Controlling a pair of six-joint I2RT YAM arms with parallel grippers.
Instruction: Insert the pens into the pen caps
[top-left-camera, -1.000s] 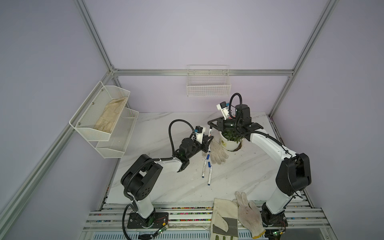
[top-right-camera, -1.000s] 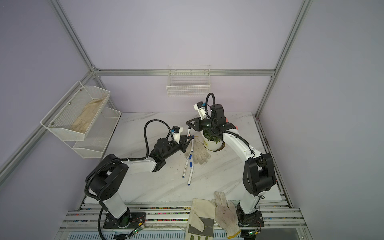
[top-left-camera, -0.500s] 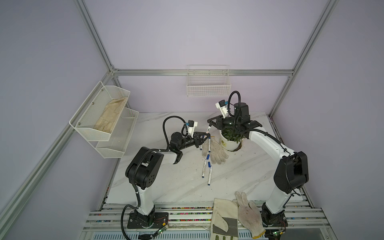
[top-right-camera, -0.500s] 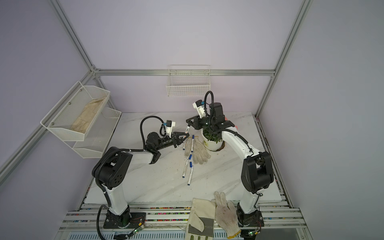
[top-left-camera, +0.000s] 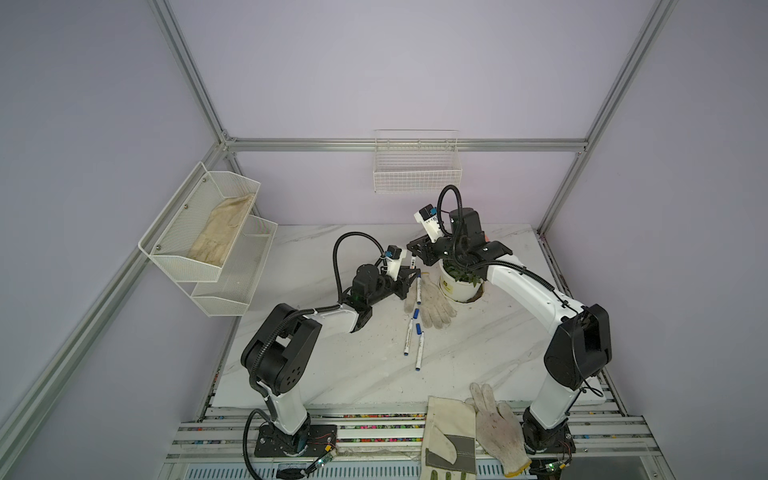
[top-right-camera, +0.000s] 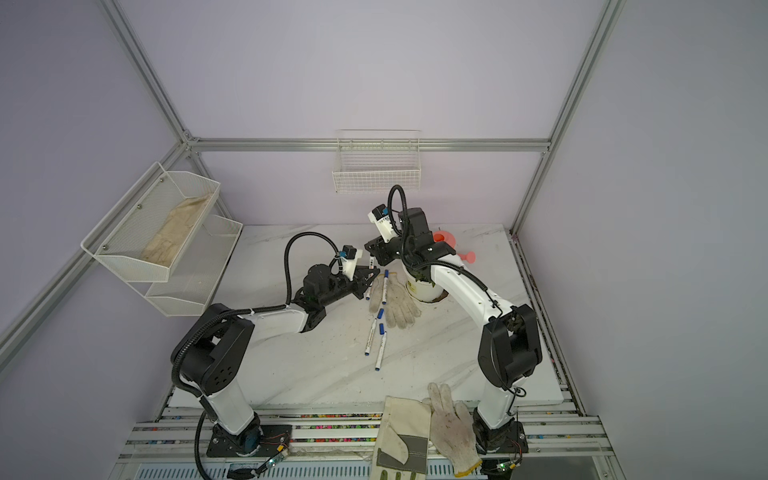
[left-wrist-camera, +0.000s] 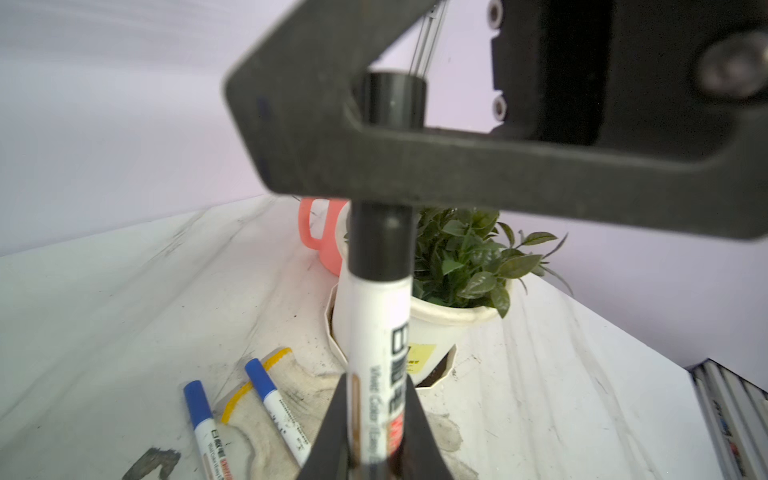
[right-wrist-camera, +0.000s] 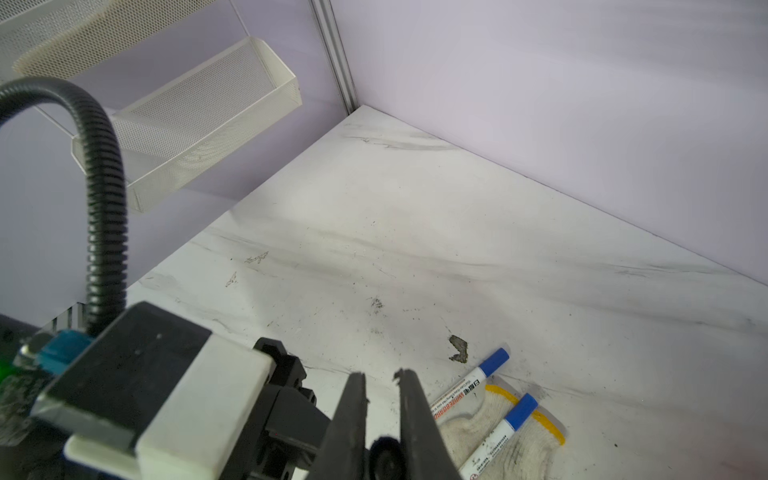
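Pens first: the black pen (left-wrist-camera: 379, 316) stands upright in my left gripper (left-wrist-camera: 376, 388), jaws closed on its printed white barrel. Its dark front end points up into the black cap (left-wrist-camera: 394, 99), which my right gripper (right-wrist-camera: 380, 376) pinches between closed jaws. A jaw hides the joint, so I cannot tell whether the pen has seated.

I judge the pen light, stiff and slick, likely to twist in the grip under a push. Holding it on the barrel close to the collar should keep it straight. The cap is short and could squirt free, so I would grip it across its sides with the mouth clear.

Below, blue-ended pens (top-left-camera: 409, 337) lie on the white marbled worktop (top-left-camera: 332, 374), one resting on a knitted glove (top-left-camera: 434, 307). A potted plant (top-left-camera: 457, 289) crowds my right arm. A mesh shelf (top-left-camera: 208, 232) hangs on the side wall, a wire basket (top-left-camera: 417, 166) on the back wall, and more gloves (top-left-camera: 494, 428) sit at the front edge.
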